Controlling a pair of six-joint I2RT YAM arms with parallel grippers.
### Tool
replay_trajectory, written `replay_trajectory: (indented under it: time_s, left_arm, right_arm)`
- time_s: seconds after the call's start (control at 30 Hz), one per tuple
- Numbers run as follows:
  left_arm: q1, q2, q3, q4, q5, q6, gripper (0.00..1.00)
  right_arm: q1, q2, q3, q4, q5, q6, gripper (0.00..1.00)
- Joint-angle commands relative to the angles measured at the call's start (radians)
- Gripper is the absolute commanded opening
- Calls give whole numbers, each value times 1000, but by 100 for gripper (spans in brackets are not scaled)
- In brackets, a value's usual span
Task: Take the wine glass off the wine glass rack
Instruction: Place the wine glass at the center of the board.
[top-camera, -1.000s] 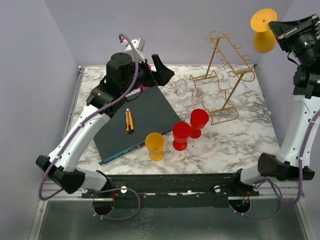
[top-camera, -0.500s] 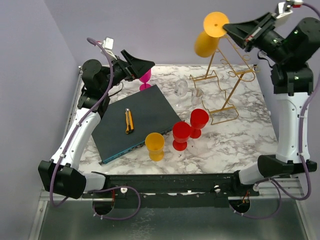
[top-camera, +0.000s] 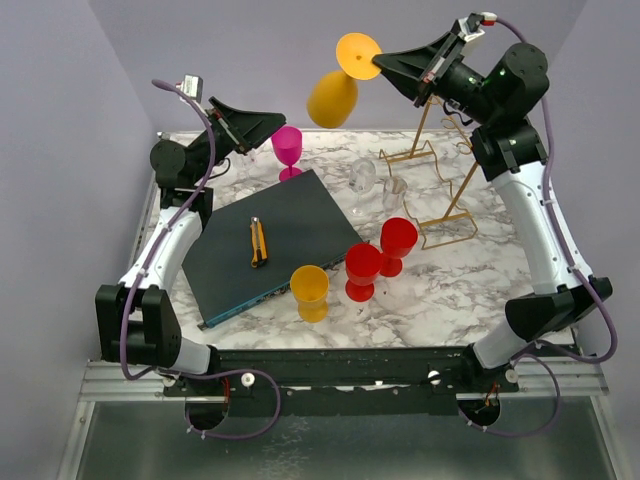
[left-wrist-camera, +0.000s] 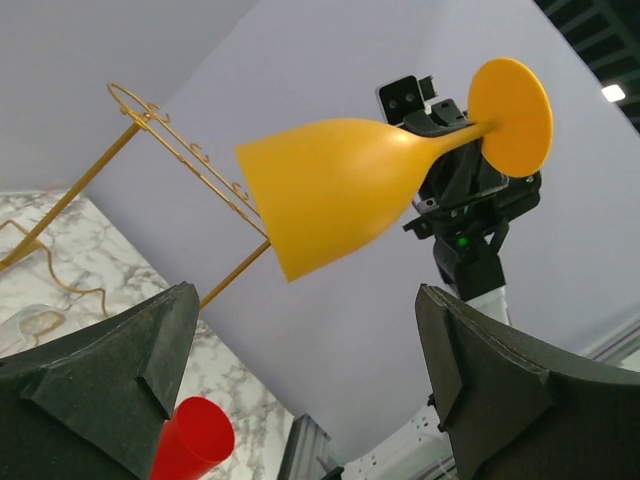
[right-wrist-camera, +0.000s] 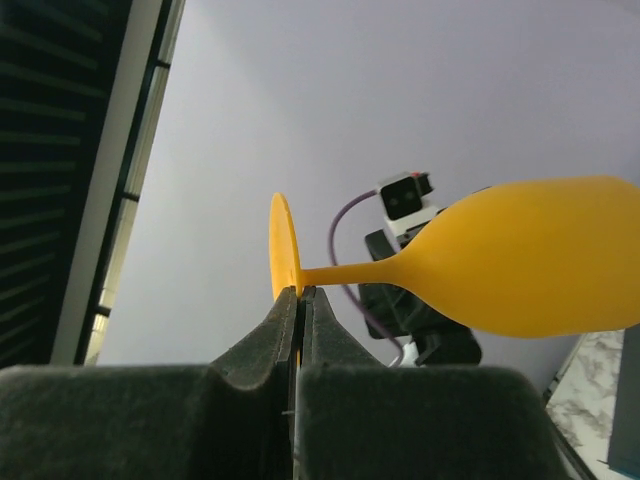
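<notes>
The orange wine glass (top-camera: 332, 98) is held in the air, well clear of the gold wine glass rack (top-camera: 445, 150), which is stood at the far right of the marble worktop (top-camera: 480, 270). The foot is pinched at its rim by the right hand (top-camera: 378, 63), and the bowl is tilted down towards the left. The left hand (top-camera: 268, 124) is held up near a pink glass (top-camera: 288, 148), its fingers spread wide apart and pointed at the orange bowl.

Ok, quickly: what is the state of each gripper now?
Left gripper: open, empty.
Right gripper: shut on the opaque yellow wine glass, by its foot.
</notes>
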Motion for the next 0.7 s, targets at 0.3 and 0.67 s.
replay_trajectory:
  time_s: [0.3,0.67]
  left_arm:
    - [44,90,-30,536,24,-380,93]
    - [46,117,-3,668,-14,-532,77]
  right_arm:
    - [120,100,-32,311,19,215,1]
    - [139,122,-46,374,5,259,1]
